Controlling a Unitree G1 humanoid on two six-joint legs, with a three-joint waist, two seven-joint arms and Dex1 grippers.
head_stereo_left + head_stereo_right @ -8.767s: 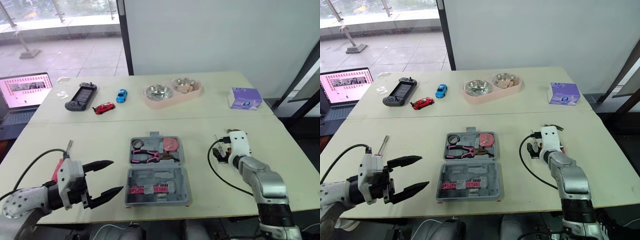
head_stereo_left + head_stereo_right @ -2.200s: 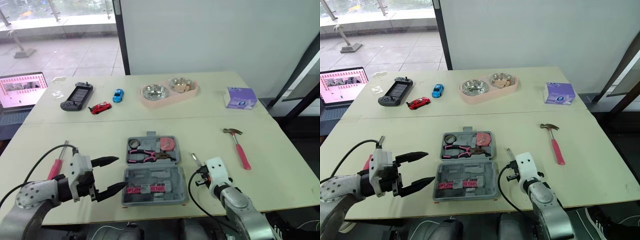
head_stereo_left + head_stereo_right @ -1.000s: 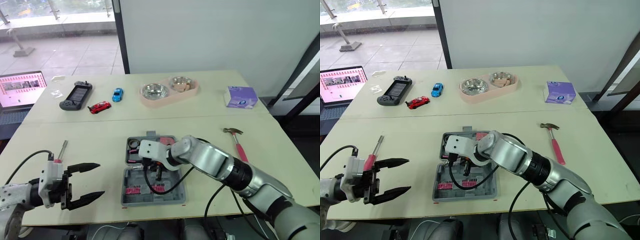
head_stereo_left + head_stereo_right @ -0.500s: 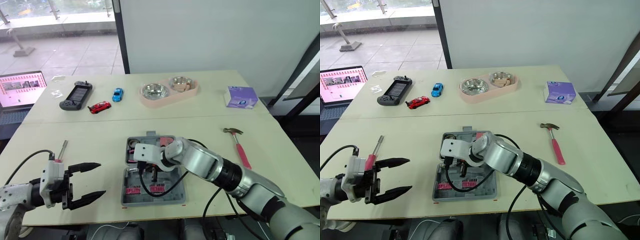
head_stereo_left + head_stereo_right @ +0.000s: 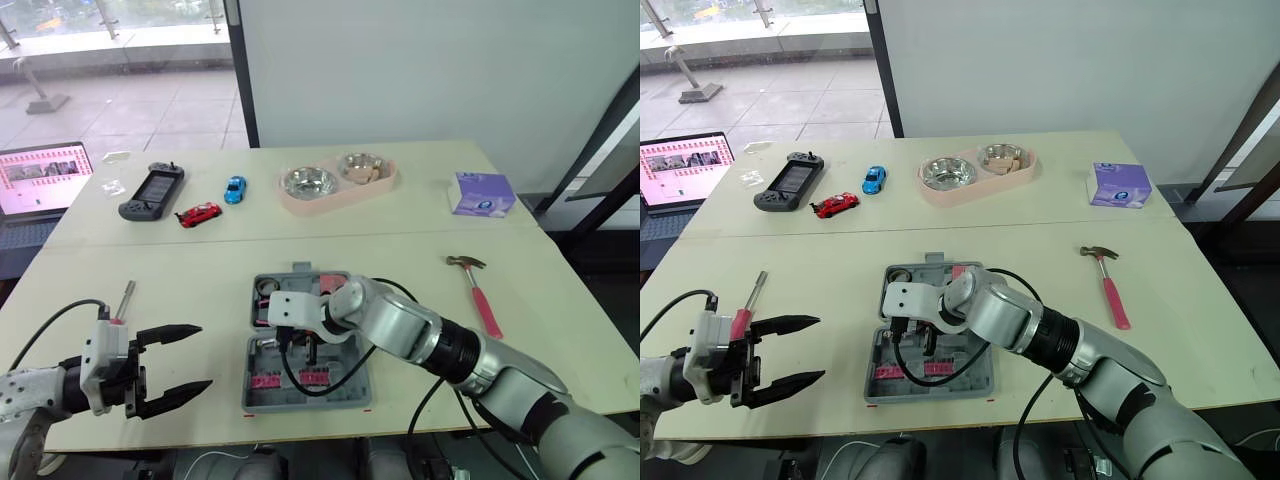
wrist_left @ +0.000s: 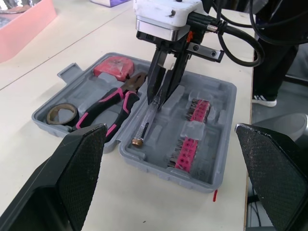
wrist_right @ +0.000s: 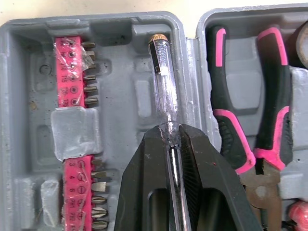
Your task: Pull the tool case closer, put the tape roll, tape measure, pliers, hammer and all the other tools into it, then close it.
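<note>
The grey tool case [image 5: 262, 395] lies open in the middle of the table. Its far half holds the tape roll [image 6: 61, 113], pink-handled pliers [image 6: 113, 98] and red tape measure [image 6: 114, 66]. The near half carries pink bit strips [image 6: 190, 139]. My right gripper [image 6: 160, 97] hangs over the near half, shut on a clear tester screwdriver [image 7: 162, 72] whose brass end points down at the tray beside the hinge. My left gripper [image 5: 205, 356] stands open left of the case, holding nothing. A pink-handled screwdriver [image 5: 121, 301] lies by it. The hammer [image 5: 478, 296] lies to the right.
Along the far side sit a laptop [image 5: 45, 180], a game controller [image 5: 150, 192], a red toy car [image 5: 203, 214], a blue toy car [image 5: 234, 189], a pink double bowl [image 5: 338, 182] and a purple tissue box [image 5: 483, 194].
My right gripper, still holding the clear screwdriver, has shifted slightly left and lower over the case's near half. The left arm has stayed put.
</note>
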